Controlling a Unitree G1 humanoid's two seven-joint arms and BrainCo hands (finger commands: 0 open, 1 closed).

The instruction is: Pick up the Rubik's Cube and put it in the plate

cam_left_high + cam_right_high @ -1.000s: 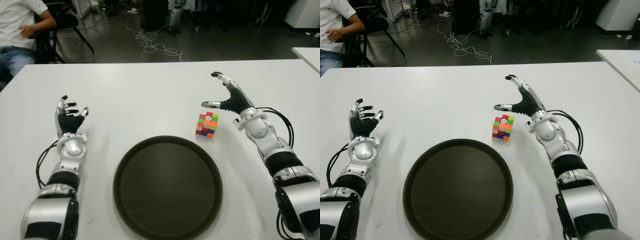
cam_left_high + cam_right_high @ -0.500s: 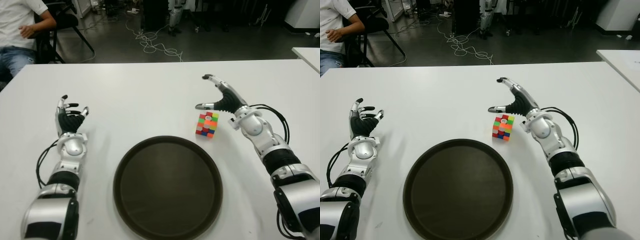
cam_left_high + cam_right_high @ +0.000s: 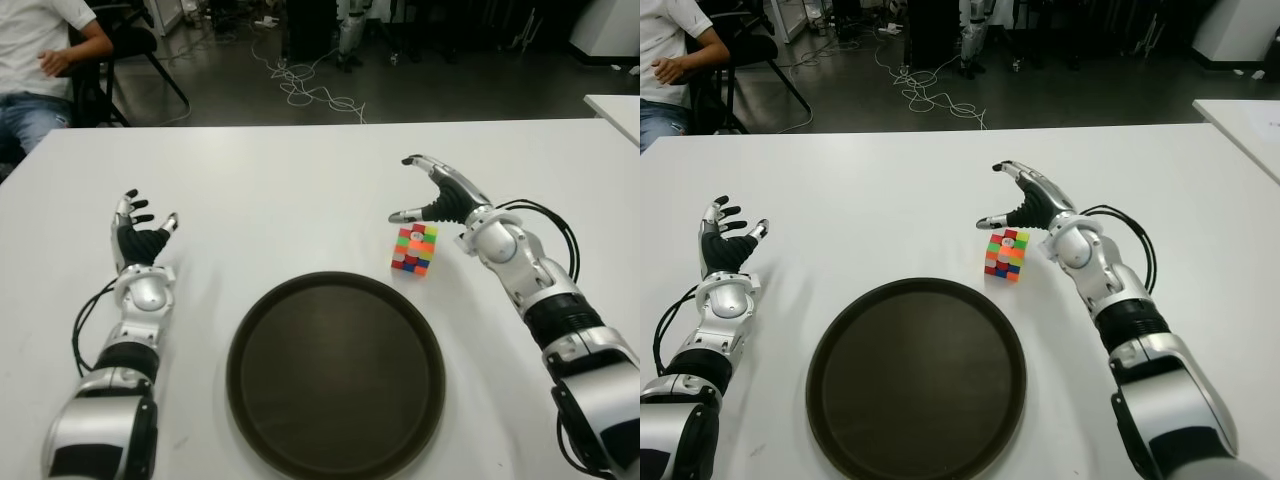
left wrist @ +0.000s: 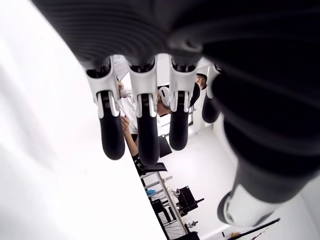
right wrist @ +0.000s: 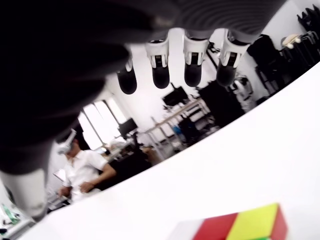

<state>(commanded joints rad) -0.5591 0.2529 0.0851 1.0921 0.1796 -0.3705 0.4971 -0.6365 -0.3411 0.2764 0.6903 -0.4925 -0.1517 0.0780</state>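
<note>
The Rubik's Cube (image 3: 415, 249) stands on the white table (image 3: 300, 190), just beyond the right rim of the round dark plate (image 3: 335, 374). My right hand (image 3: 432, 194) hovers right behind and above the cube, fingers spread, thumb reaching over its far top edge, holding nothing. In the right wrist view a corner of the cube (image 5: 240, 227) shows below the open fingers (image 5: 160, 67). My left hand (image 3: 138, 226) shows at the table's left side, left of the plate, fingers spread and empty.
A person in a white shirt (image 3: 45, 50) sits on a chair beyond the table's far left corner. Cables (image 3: 305, 85) lie on the floor behind the table. Another white table's corner (image 3: 615, 108) shows at the far right.
My right hand has moved left and slightly down toward the cube, its thumb now over the cube's far edge. The cube, plate and left hand have not moved.
</note>
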